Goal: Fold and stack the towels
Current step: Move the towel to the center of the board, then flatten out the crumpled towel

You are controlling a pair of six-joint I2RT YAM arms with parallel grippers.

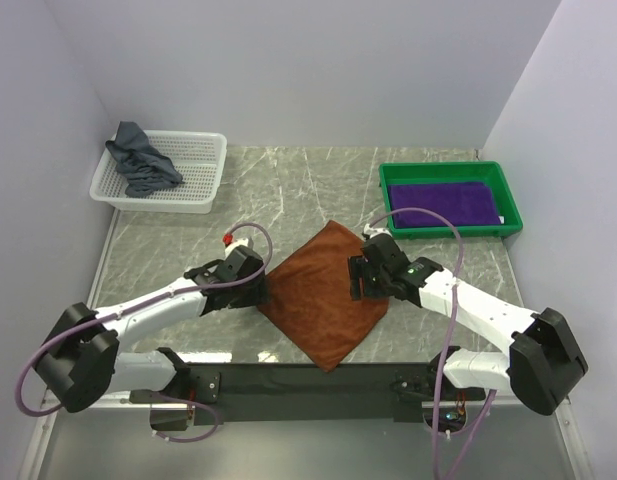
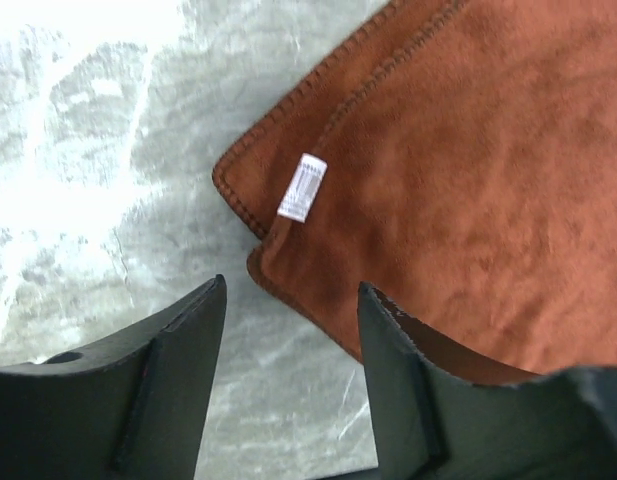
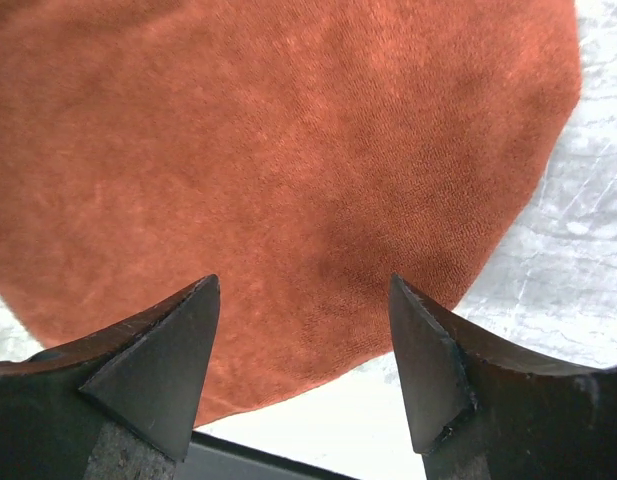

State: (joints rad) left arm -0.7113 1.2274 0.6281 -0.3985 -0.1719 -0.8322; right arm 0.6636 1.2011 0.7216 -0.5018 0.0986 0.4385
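Observation:
A rust-brown towel [image 1: 323,290] lies folded flat as a diamond in the middle of the marble table. My left gripper [image 1: 260,290] is at its left corner and open. In the left wrist view [image 2: 291,285] the doubled corner of the towel [image 2: 468,150], with a white label [image 2: 302,187], lies just ahead of the gap. My right gripper [image 1: 360,280] hovers open over the towel's right part [image 3: 288,150], with nothing between its jaws [image 3: 303,280]. A purple towel [image 1: 443,203] lies folded in the green tray. A grey-blue towel [image 1: 140,160] is crumpled in the white basket.
The green tray [image 1: 448,168] stands at the back right and the white mesh basket [image 1: 203,175] at the back left. A black strip [image 1: 308,378] runs along the near edge between the arm bases. Grey walls close in on both sides.

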